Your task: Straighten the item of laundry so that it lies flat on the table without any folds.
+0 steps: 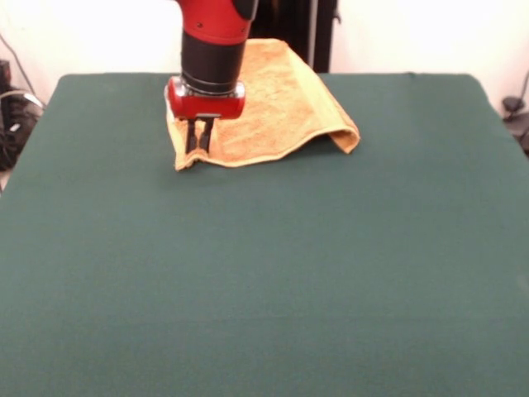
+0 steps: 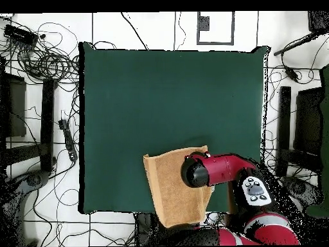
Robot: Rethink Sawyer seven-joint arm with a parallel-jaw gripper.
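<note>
Jaws of the gripper (image 1: 198, 147) nearly together, tips on the folded towel's (image 1: 273, 99) front-left corner.

I count one towel (image 1: 273, 103), one arm (image 1: 213, 41) with one tool (image 1: 198, 136), and one green surface (image 1: 264, 273) under them, nothing more on it.

Black cables (image 2: 48, 61) tangled across a white tiled floor (image 2: 151, 26), dark stands (image 2: 46, 122) to either side, a square floor marking (image 2: 215, 27) at the top, pale wall (image 1: 413, 33) behind.
</note>
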